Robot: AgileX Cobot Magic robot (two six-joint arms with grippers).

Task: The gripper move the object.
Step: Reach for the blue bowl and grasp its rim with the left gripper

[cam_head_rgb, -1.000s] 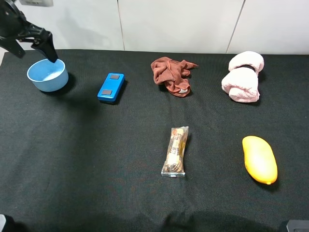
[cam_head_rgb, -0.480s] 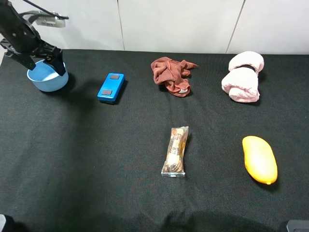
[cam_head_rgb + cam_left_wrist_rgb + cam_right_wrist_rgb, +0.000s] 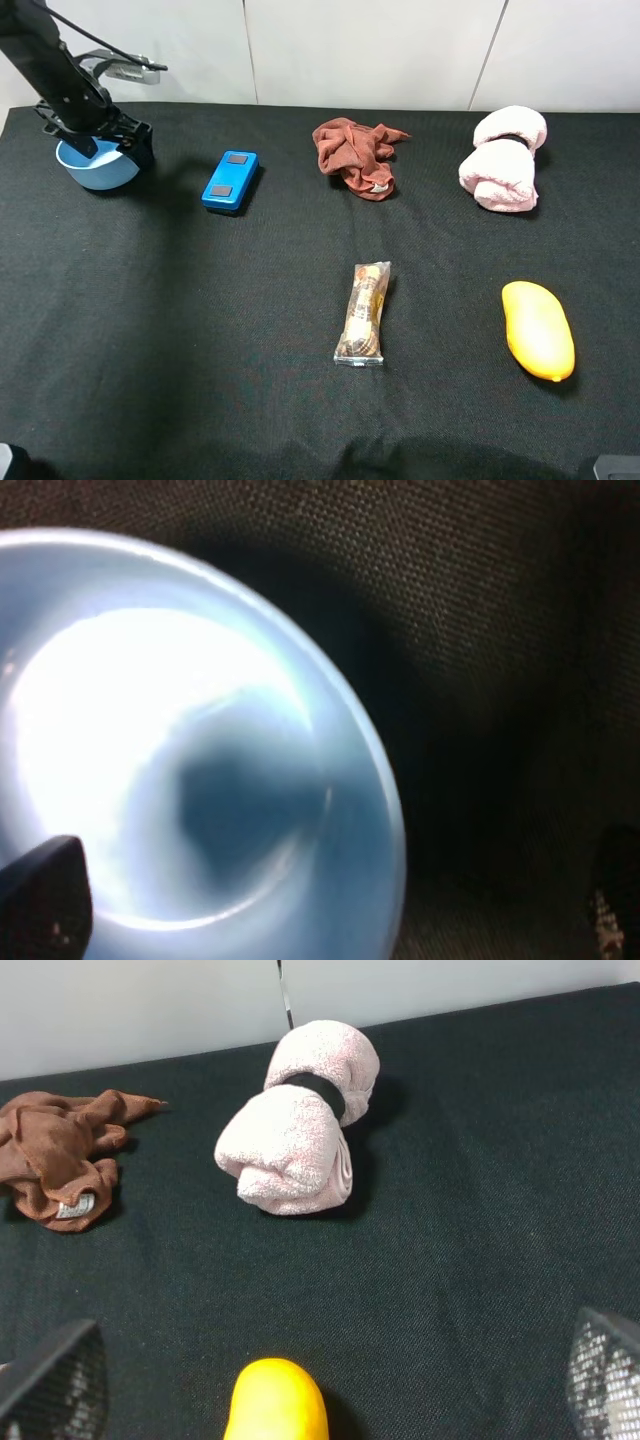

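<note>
Bowl (image 3: 100, 172) in play, light blue, sitting on the black tabletop (image 3: 200, 350) right under the left jaws, with the left arm (image 3: 60, 80) leaning in over it. The wrist view shows the bowl (image 3: 200, 730) up close. One jaw tip pokes down inside the pale hollow and the other hangs outside the wall, so the rim runs between them. They stand wide, with nothing pinched yet.

The grip looks risky. It is a one-sided bite on a thin, slick plastic wall. If the jaws close off-centre, the outer one may shove the bowl along the cloth before the inner one meets it. If they close too high on the rim, the bowl could swing or tip out as it lifts.

A blue box (image 3: 230, 181) lies beyond the outer jaw, well apart, but a low carry that way could clip it.

The right jaws are spread wide too and hold nothing. A yellow fruit (image 3: 275, 1400) lies on the tabletop between them, well away from the bowl.
</note>
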